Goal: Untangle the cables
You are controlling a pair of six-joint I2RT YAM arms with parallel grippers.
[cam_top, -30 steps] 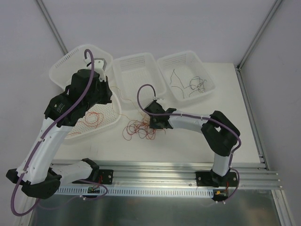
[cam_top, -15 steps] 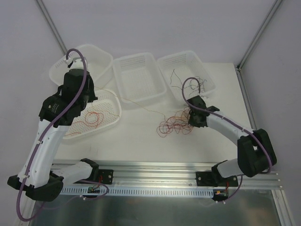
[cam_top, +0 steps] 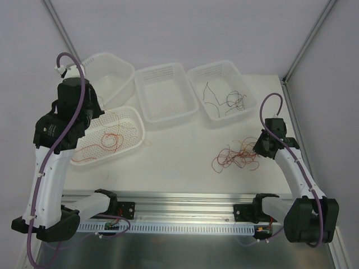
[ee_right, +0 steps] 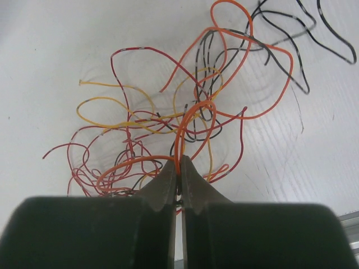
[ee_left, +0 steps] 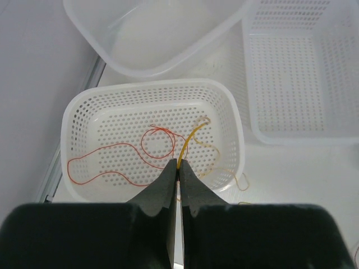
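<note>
A tangle of thin cables (cam_top: 235, 157) in red, orange, yellow and black lies on the table at the right. My right gripper (cam_top: 259, 149) is at its right edge. In the right wrist view it (ee_right: 178, 166) is shut on an orange cable (ee_right: 188, 119) that loops up out of the tangle (ee_right: 140, 140). My left gripper (cam_top: 90, 120) hovers over the front left perforated basket (cam_top: 134, 120). In the left wrist view it (ee_left: 178, 168) is shut on a yellow cable (ee_left: 190, 135) that trails down into that basket (ee_left: 73, 112) beside a red cable (ee_left: 112, 147).
A solid white bin (cam_top: 112, 70) stands at the back left. An empty perforated basket (cam_top: 168, 89) is in the middle. A right basket (cam_top: 247, 92) holds a few black cables (cam_top: 227, 101). The rail (cam_top: 196, 202) runs along the near edge.
My right gripper has dragged the tangle from the table's middle to the right. My left arm has pulled back to the left, and the thin cable stretched between the two has come away.
</note>
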